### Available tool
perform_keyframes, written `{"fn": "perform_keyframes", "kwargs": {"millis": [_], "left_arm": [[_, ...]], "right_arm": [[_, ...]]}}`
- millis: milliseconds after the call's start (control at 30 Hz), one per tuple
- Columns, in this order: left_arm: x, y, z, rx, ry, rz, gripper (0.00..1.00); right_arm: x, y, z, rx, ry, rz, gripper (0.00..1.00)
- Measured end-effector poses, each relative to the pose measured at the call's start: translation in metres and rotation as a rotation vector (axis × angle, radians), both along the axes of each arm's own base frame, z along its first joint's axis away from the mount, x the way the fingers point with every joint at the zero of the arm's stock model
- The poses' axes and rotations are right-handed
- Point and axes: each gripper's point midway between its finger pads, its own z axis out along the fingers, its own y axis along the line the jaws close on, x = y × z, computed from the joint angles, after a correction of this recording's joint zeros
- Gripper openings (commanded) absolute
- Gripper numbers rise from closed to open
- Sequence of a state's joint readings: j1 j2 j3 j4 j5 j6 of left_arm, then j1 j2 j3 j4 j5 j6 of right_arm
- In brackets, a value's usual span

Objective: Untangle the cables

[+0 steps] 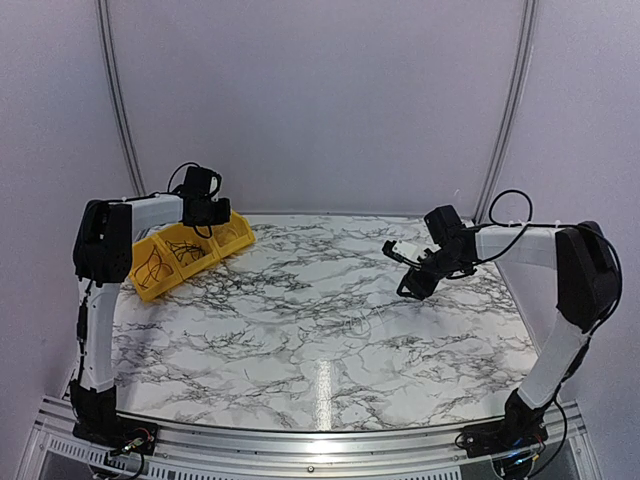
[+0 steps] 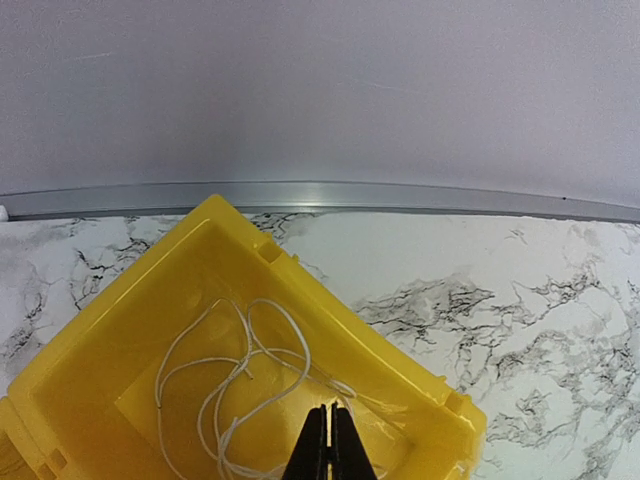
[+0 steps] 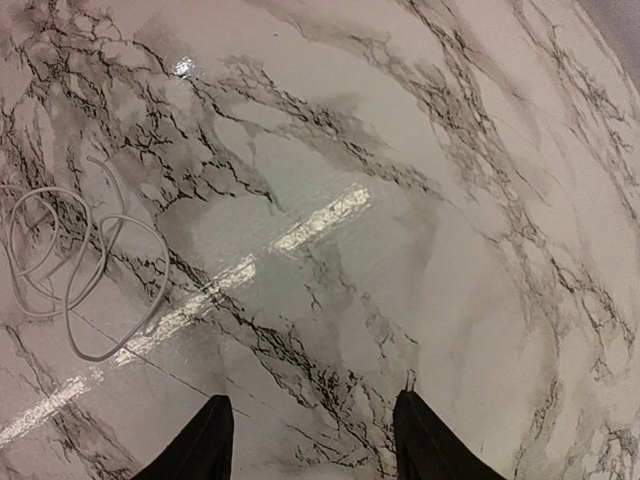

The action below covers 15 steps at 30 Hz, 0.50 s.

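Marble-patterned worktop (image 1: 320, 350) carried a yellow bin (image 1: 235, 243) at its far left. Over the bin, the left gripper (image 2: 328, 410) had its fingers pressed together, tips above the cables (image 2: 245, 365), thin pale loops lying on the bin floor. Whether a strand was caught between them could not be told. The right gripper (image 3: 312, 400) hung spread above the marble, a loose cable (image 3: 70, 270) coiled on the worktop near it. Lifting slowly, with one strand only pinched, would probably keep the loops from tightening.
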<state>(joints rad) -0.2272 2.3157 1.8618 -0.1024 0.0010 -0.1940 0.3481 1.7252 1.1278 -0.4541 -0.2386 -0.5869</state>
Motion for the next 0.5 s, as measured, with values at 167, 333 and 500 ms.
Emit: {"fn": "perform_keyframes", "kwargs": {"millis": [167,333,500], "left_arm": [[-0.001,0.006,-0.007,0.033,0.014,0.019,0.0],[-0.001,0.009,-0.008,0.05,0.014,0.022,0.06],[-0.002,0.01,-0.01,0.063,0.017,0.02,0.29]], "right_arm": [[-0.001,-0.001,-0.005,-0.01,0.009,0.004,0.55],[-0.002,-0.002,-0.01,-0.018,0.022,0.005,0.55],[-0.003,-0.002,-0.011,-0.02,0.027,0.005,0.55]]}}
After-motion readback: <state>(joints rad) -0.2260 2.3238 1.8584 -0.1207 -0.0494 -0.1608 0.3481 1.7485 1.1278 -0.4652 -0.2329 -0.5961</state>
